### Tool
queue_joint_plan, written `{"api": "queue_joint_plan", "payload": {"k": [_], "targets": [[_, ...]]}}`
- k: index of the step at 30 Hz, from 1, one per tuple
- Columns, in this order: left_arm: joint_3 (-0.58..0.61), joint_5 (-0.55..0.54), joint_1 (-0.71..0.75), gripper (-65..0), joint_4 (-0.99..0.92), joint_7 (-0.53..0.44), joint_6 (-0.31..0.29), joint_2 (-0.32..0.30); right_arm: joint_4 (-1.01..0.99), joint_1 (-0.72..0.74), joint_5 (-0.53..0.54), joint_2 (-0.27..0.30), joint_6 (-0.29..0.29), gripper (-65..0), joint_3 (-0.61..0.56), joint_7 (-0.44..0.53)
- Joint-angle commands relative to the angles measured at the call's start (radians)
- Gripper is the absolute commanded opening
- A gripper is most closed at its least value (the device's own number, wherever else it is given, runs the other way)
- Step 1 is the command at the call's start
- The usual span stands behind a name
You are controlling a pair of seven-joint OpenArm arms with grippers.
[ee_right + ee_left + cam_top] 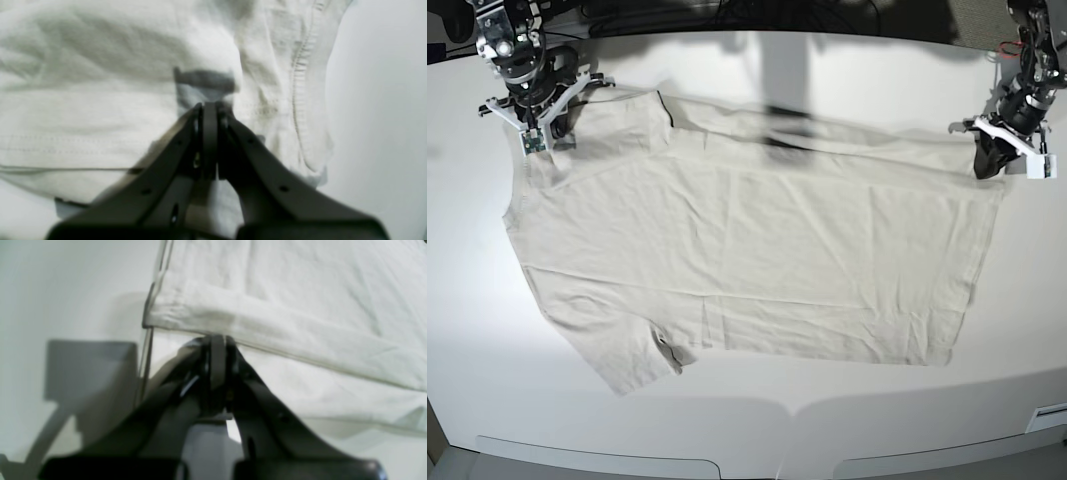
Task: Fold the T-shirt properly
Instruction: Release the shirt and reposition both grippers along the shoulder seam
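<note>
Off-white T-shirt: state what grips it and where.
Left gripper pinches the off-white cotton T-shirt at its bottom hem corner; right gripper pinches a sleeve fold.

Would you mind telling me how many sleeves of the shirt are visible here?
2. One sleeve lies flat at the shirt's near-left corner; the other sleeve lies at the far left, under the right pincer.

A white table (pixel 757 420) carries the off-white T-shirt (pixel 757 250), spread flat.
</note>
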Motion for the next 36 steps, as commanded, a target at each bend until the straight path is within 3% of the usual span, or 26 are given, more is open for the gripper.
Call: {"api": "queue_joint_plan", "payload": {"k": [1, 10, 15, 18, 22, 25, 27, 34, 36], "targets": [[0.000, 0.065, 0.036, -65.0, -0.014, 0.082, 0.019, -0.006, 0.004, -0.009, -0.003, 0.011, 0.010, -65.0, 0.001, -0.040], [0.000, 0.127, 0.142, -65.0, -0.013, 0.087, 0.018, -0.006, 0.004, -0.008, -0.052, 0.011, 0.010, -65.0, 0.001, -0.024], [0.000, 0.137, 0.150, -65.0, -0.005, 0.040, 0.010, -0.018, 0.004, -0.008, -0.052, 0.011, 0.010, -65.0, 0.001, -0.017], [0.000, 0.232, 0.149, -65.0, 0.056, -0.021, -0.025, -0.051, 0.004, -0.008, -0.052, 0.011, 0.010, -65.0, 0.001, -0.017], [0.000, 0.367, 0.150, -65.0, 0.205, 0.006, -0.049, -0.114, 0.004, -0.008, -0.052, 0.011, 0.010, -65.0, 0.001, -0.017], [0.000, 0.423, 0.150, -49.1, 0.319, 0.054, -0.050, -0.158, 0.004, -0.008, -0.052, 0.011, 0.010, -65.0, 0.001, -0.017], [0.001, 0.484, 0.150, -43.8, 0.370, 0.055, -0.050, -0.177, 0.004, -0.008, -0.052, 0.011, 0.010, -65.0, 0.001, -0.017], [0.001, 0.597, 0.153, -43.3, 0.426, 0.028, -0.084, -0.212, 0.004, -0.007, -0.051, 0.011, 0.010, -65.0, 0.001, -0.017], [0.008, 0.670, 0.173, -43.3, 0.426, -0.054, -0.084, -0.215, 0.004, -0.003, -0.051, 0.011, 0.010, -65.0, 0.001, -0.017]]}}
